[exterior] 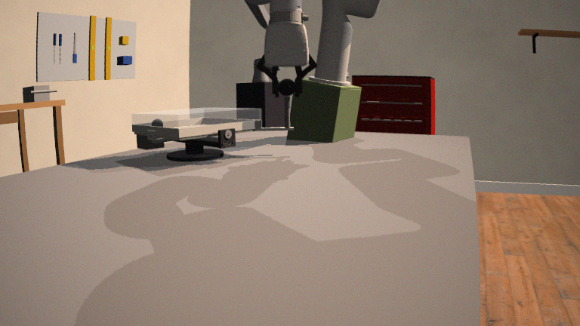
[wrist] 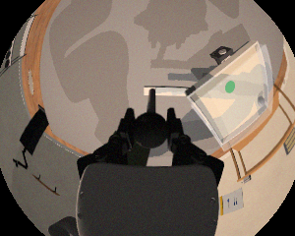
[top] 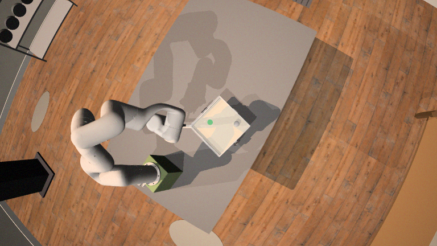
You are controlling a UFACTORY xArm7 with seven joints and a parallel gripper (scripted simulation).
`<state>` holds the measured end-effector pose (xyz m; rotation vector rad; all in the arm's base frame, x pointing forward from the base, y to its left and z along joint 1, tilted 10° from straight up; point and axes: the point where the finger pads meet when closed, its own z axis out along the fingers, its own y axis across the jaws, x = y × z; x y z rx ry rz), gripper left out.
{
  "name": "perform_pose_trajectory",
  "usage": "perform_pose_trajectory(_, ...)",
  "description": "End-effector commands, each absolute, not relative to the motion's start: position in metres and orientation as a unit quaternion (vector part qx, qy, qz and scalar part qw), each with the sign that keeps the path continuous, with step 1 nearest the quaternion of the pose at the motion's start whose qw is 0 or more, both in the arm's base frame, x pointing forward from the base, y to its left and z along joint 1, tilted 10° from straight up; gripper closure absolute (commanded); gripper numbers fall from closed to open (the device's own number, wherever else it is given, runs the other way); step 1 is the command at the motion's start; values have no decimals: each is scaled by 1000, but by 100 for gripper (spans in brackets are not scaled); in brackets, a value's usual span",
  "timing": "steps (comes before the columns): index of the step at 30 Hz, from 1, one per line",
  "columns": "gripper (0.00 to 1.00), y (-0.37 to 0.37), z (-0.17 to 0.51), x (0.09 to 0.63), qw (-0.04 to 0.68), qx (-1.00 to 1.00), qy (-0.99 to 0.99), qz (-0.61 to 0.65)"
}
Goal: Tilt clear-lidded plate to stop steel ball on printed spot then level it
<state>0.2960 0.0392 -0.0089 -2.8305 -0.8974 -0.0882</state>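
The square clear-lidded plate [top: 205, 140] [exterior: 192, 130] [wrist: 206, 121] sits on a black pivot stand [exterior: 194, 153] on the grey table. The green printed spot [top: 209, 122] [wrist: 230, 87] is on the half of the plate nearer the arm. The steel ball [top: 236, 122] [exterior: 157, 122] is rolling from the plate's far corner towards the spot, still well apart from it. A thin lever [top: 188, 126] [wrist: 167, 90] runs from the plate's near corner to a black knob [exterior: 286, 87] [wrist: 149, 128]. My gripper [exterior: 286, 88] [wrist: 149, 133] is shut on that knob, pointing down.
The arm's green base block [top: 164, 172] [exterior: 325, 111] stands on the table just beside the lever. A red cabinet [exterior: 393, 104] stands behind the table. The table's right edge [exterior: 472, 202] drops to the wooden floor.
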Motion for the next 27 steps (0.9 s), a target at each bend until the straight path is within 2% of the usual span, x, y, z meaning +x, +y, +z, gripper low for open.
perform_pose_trajectory(1, 100, 38, -7, 296, 85, -950, -300, -30)
perform_pose_trajectory(27, 100, 41, -12, 296, 85, -950, -300, -30)
